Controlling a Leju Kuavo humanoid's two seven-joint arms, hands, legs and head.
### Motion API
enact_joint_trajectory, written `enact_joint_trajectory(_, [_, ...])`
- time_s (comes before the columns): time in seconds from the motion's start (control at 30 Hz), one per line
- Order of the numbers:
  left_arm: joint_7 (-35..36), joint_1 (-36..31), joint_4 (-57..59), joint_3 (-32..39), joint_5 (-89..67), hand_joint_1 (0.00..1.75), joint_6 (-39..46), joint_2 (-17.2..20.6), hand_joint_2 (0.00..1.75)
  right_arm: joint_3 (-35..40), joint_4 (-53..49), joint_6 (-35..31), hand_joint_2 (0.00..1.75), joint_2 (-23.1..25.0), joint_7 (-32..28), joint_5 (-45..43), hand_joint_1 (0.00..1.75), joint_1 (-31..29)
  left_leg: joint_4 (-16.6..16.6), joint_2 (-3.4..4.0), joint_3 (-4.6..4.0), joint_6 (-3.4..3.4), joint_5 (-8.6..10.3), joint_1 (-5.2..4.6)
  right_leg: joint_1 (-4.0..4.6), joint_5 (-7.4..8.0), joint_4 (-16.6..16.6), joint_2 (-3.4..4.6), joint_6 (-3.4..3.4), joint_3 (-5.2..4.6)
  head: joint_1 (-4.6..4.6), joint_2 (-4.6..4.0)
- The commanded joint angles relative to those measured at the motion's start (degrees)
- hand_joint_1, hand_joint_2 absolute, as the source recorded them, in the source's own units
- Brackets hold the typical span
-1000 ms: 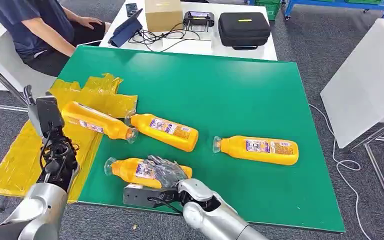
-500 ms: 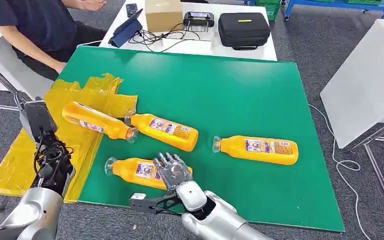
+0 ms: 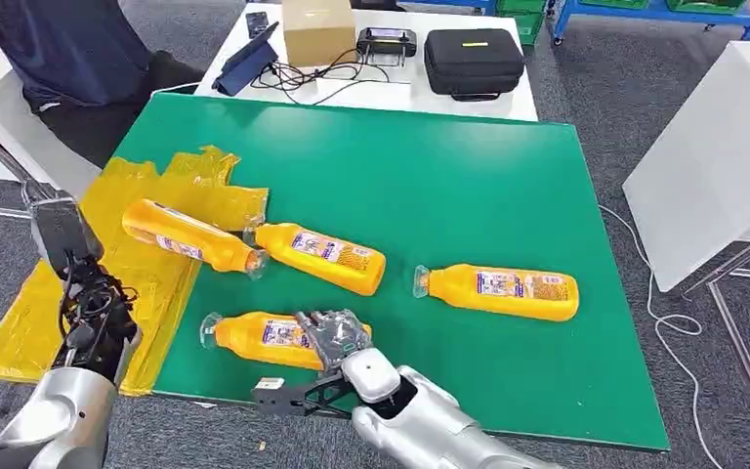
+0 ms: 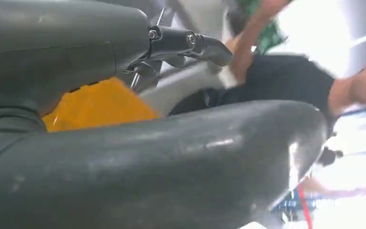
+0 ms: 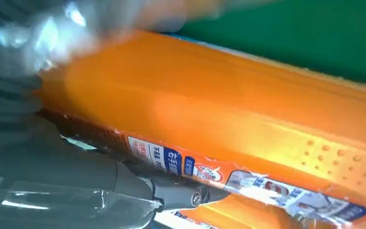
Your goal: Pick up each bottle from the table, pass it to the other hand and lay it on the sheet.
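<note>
A green table [image 3: 469,176] holds three yellow bottles lying flat, and a fourth bottle [image 3: 187,235] lies on the yellow sheet [image 3: 49,293] at its left. The right hand [image 3: 332,335] wraps its fingers over the nearest bottle [image 3: 254,338] at the table's near edge. The left hand [image 3: 59,230] hangs beside the sheet, open and empty.

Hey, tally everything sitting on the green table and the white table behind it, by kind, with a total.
Orange bottles: 4
Yellow sheet: 1
Cardboard box: 1
Black case: 1
Tablet: 1
Black controller: 1
Small dark device: 1
Bundle of black cables: 1
Total: 11
</note>
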Motion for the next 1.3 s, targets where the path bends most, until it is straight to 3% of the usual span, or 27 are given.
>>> enact_joint_trajectory(0.03, [3.2,-0.4,0.7,-1.3,3.6,0.00,-6.6,0.4,0.00,-3.7,0.2,1.8,1.75,-2.3,-0.1,-2.7,1.75,-0.2,0.0,-0.06,0.04,-0.06,-0.01,0.04,0.04,-0.02,-0.1,0.02,-0.03,0.11,0.00,0.00])
enact_joint_trajectory(0.07, [5.2,0.2,-0.3,-1.0,7.5,0.00,-13.3,0.4,0.00,-5.7,-1.3,1.6,1.75,-2.6,-0.3,-4.6,1.75,0.2,0.0,-0.10,0.05,-0.07,-0.03,0.07,0.06,-0.05,-0.1,0.00,-0.04,0.16,0.00,0.00])
enact_joint_trajectory(0.13, [7.3,1.9,-2.7,-0.8,11.6,0.00,-18.9,0.5,0.00,-8.4,-5.0,1.4,1.75,-3.9,0.2,-6.1,1.75,0.0,0.0,-0.05,0.07,-0.07,-0.05,0.04,0.03,-0.06,-0.1,0.05,-0.04,0.15,0.00,0.00])
enact_joint_trajectory(0.17, [9.3,3.5,-5.1,-0.5,16.4,0.00,-25.4,0.4,1.75,-11.6,-8.7,0.4,1.75,-4.9,0.6,-7.5,1.75,0.3,0.0,-0.03,0.01,-0.05,-0.01,0.03,0.02,-0.02,-0.1,0.05,-0.03,0.08,0.00,0.02])
enact_joint_trajectory(0.33, [14.1,10.3,-17.7,-2.4,23.7,0.00,-31.4,-0.2,1.75,-25.8,-26.1,0.2,1.75,-8.1,1.4,-7.4,1.75,5.3,0.1,-0.03,-0.19,-0.06,-0.07,0.04,0.03,-0.05,0.0,0.08,-0.03,-0.05,0.04,0.00])
enact_joint_trajectory(0.57, [17.1,14.8,-25.3,-4.3,27.4,0.00,-34.5,-0.6,1.75,-29.8,-35.5,-1.5,1.75,-8.0,0.2,-6.4,1.75,9.5,0.0,-0.24,-0.08,-0.14,-0.20,0.06,0.07,-0.22,-0.1,-0.05,-0.07,0.16,0.00,0.02])
enact_joint_trajectory(0.83, [20.8,19.4,-31.1,-6.5,34.7,0.00,-39.2,-1.7,1.75,-31.7,-37.6,-1.7,1.75,-5.7,-0.9,-6.4,1.75,8.7,0.1,0.02,-0.43,-0.06,-0.12,0.02,0.02,-0.06,0.0,0.12,0.02,-0.33,0.00,0.00])
enact_joint_trajectory(1.3, [22.2,20.1,-32.2,-8.4,37.4,0.00,-40.7,-2.1,1.75,-31.6,-35.3,-2.0,1.75,-4.7,-1.9,-7.4,1.75,7.3,0.0,-0.02,-0.46,-0.07,-0.10,0.03,0.04,-0.06,0.0,0.08,0.00,-0.33,0.00,0.00])
